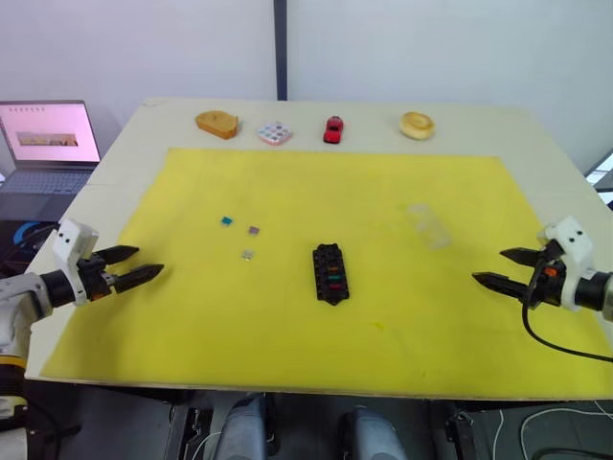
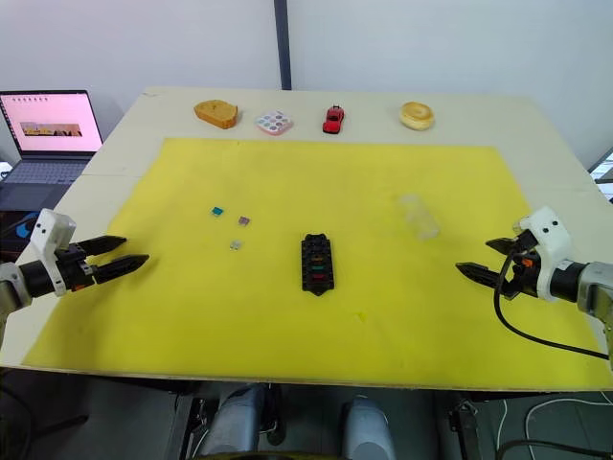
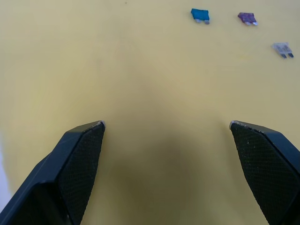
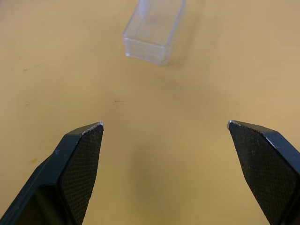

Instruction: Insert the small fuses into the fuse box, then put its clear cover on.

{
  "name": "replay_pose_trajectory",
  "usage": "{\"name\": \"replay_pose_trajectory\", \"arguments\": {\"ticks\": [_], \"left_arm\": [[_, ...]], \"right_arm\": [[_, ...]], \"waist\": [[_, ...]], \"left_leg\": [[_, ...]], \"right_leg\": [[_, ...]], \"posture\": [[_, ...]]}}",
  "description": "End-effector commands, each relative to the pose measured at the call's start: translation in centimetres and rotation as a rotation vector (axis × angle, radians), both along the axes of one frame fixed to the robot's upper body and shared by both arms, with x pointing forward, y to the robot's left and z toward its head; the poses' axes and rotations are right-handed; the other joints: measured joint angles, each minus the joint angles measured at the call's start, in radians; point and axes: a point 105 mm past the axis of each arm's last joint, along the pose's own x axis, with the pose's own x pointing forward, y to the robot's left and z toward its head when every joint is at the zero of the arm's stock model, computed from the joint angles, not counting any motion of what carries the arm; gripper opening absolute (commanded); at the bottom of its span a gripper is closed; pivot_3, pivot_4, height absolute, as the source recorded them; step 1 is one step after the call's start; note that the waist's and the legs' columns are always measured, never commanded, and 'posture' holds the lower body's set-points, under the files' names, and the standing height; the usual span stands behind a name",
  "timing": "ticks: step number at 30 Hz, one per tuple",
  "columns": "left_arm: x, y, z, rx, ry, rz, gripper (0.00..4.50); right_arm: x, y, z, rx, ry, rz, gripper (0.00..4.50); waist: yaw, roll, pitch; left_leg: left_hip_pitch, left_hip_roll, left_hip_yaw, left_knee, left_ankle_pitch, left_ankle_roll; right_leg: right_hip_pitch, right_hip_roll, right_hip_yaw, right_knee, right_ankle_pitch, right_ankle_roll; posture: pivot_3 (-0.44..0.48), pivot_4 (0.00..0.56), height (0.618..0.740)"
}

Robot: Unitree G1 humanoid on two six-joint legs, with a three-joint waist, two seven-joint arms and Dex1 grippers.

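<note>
At the far edge of the bench (image 1: 86, 206), well beyond both grippers, lie an orange wedge-shaped block (image 1: 217, 124), a white tile with coloured dots (image 1: 275, 133), a red toy car (image 1: 332, 129) and a tan ring (image 1: 417, 125); an open laptop (image 1: 48, 144) stands off the bench past the left gripper. Nothing lies between either gripper and the things on the yellow mat (image 1: 383, 297).

The left gripper (image 1: 132, 265) hovers with its fingers spread, empty; ahead of it lie three loose fuses, teal (image 1: 227, 220), purple (image 1: 254, 230) and grey (image 1: 247, 255). The fuse box (image 1: 330, 273) sits midway between the grippers, with red, green and amber fuses seated in its slots. The right gripper (image 1: 498, 268) is likewise spread and empty, and the clear cover (image 4: 153, 29) lies just ahead of it, apart from the box.
</note>
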Motion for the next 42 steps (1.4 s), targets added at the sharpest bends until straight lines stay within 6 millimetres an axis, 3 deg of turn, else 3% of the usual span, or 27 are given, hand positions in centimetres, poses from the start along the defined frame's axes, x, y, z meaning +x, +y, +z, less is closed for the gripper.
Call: {"name": "replay_pose_trajectory", "arguments": {"ticks": [1, 6, 10, 14, 18, 26, 30, 33, 38, 42], "left_arm": [[0.5, -2.1, 1.5, -0.058, -0.018, -0.079, 4.5], [0.4, -7.2, 0.9, -0.095, 0.04, -0.284, 4.5], [0.8, -10.3, 0.6, -0.113, 0.058, -0.389, 4.5], [0.9, -12.2, 0.2, -0.119, 0.083, -0.461, 4.5], [1.1, -12.8, 0.0, -0.14, 0.11, -0.49, 4.5], [4.4, -10.1, 2.5, -0.126, -0.016, -0.336, 4.5], [4.7, -9.5, 3.3, -0.153, 0.004, -0.336, 4.5], [4.4, -9.9, 3.0, -0.148, 0.038, -0.379, 4.5], [6.4, -8.1, 3.4, -0.131, -0.047, -0.236, 4.5], [7.9, -7.9, 3.0, -0.131, -0.078, -0.18, 4.5]], "right_arm": [[0.6, 2.4, 2.6, 0.043, -0.064, 0.084, 4.48], [1.2, 8.8, 4.8, 0.115, -0.106, 0.306, 4.48], [2.6, 14.2, 5.3, 0.182, -0.172, 0.424, 4.48], [2.0, 18.6, 6.2, 0.234, -0.199, 0.552, 4.48], [0.3, 21.4, 6.7, 0.24, -0.193, 0.664, 4.48], [-0.5, 21.7, 6.6, 0.231, -0.185, 0.674, 4.48], [-0.6, 21.4, 6.5, 0.23, -0.179, 0.664, 4.48], [-0.5, 21.2, 6.4, 0.226, -0.18, 0.651, 4.48], [-0.5, 21.3, 6.5, 0.234, -0.186, 0.648, 4.48], [-0.5, 21.4, 6.4, 0.237, -0.183, 0.65, 4.48]], "waist": [[0.0, 0.0, 0.0], [0.0, 0.0, 0.0], [0.0, 0.0, 0.0], [0.005, 0.0, 0.0], [0.005, 0.0, 0.0], [0.004, 0.0, 0.0], [0.002, -0.001, 0.0], [0.002, -0.001, 0.0], [0.003, -0.001, 0.0], [0.004, -0.001, 0.0]], "left_leg": [[0.0, 0.0, 0.0, 0.0, 0.0, 0.0], [0.0, 0.0, 0.0, 0.0, 0.001, -0.002], [-0.001, 0.0, 0.0, 0.001, 0.001, -0.002], [-0.003, -0.001, 0.0, 0.001, 0.001, -0.002], [-0.003, -0.001, 0.0, 0.002, 0.001, -0.002], [-0.003, -0.001, -0.001, 0.002, 0.001, -0.002], [-0.003, -0.001, 0.0, 0.002, 0.001, -0.002], [-0.003, -0.001, 0.0, 0.002, 0.001, -0.002], [-0.004, -0.001, 0.0, 0.002, 0.001, -0.002], [-0.004, -0.001, 0.0, 0.003, 0.001, -0.001]], "right_leg": [[0.0, 0.0, 0.0, 0.0, 0.0, 0.0], [0.001, 0.0, 0.0, 0.0, 0.0, 0.0], [0.001, 0.001, 0.0, 0.001, 0.0, 0.0], [0.001, 0.001, 0.0, 0.001, 0.0, 0.0], [0.001, 0.001, 0.0, 0.001, 0.0, 0.0], [0.001, 0.001, 0.0, 0.002, 0.0, 0.0], [0.001, 0.001, 0.0, 0.002, 0.0, 0.0], [0.001, 0.001, 0.0, 0.002, 0.0, 0.0], [0.001, 0.001, 0.0, 0.002, 0.0, 0.0], [0.001, 0.001, 0.0, 0.002, 0.0, 0.0]], "posture": [[0.0, 0.15, 0.74], [0.0, 0.15, 0.74], [0.0, 0.15, 0.74], [0.0, 0.15, 0.74], [0.0, 0.15, 0.74], [0.0, 0.15, 0.74], [0.0, 0.15, 0.74], [0.0, 0.15, 0.74], [0.0, 0.15, 0.74], [0.0, 0.15, 0.74]]}}
